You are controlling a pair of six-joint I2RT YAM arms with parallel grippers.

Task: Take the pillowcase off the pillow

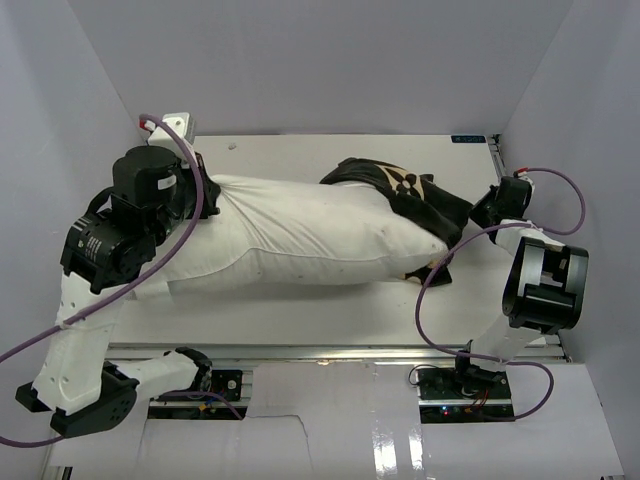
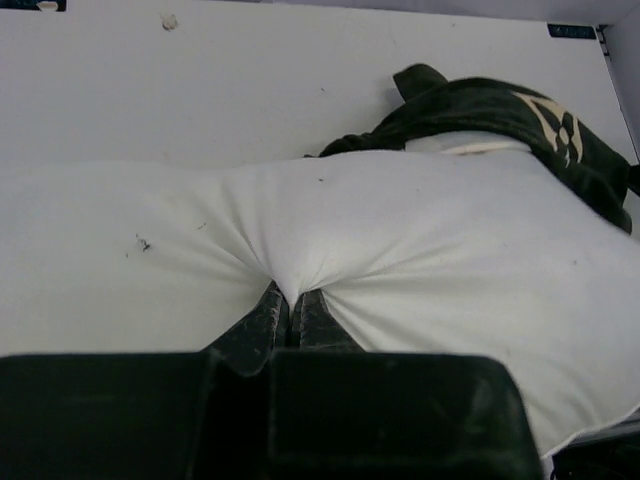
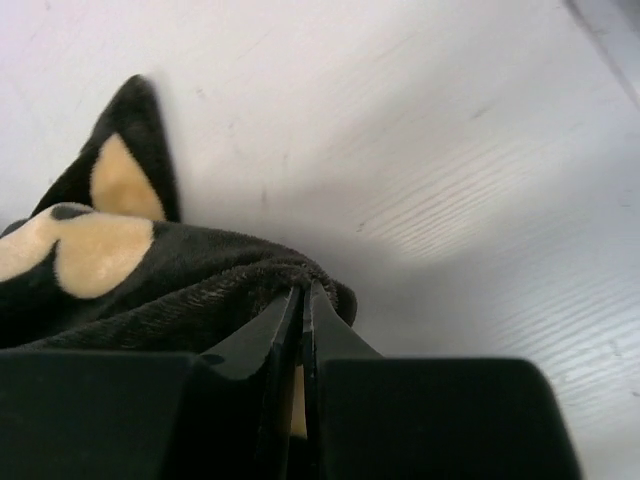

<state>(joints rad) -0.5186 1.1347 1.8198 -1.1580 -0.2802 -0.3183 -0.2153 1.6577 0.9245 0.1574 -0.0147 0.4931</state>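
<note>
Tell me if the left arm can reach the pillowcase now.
Probably not: the left gripper is shut on one end of the pillow, and the pillowcase sits bunched at the other, in the right gripper.

The long, plump white pillow (image 1: 300, 240) is plain woven cloth, matt, faintly wrinkled and specked with dark lint. The black pillowcase (image 3: 190, 290) with tan flower motifs is a soft, short-piled plush, fuzzy and dull. The white tabletop (image 3: 450, 150) looks smooth and matt, with fine parallel lines. The left end effector (image 2: 290, 312) is hard black plastic, scuffed grey. The right end effector (image 3: 302, 300) is the same plastic, smoother, with a slight sheen.
</note>
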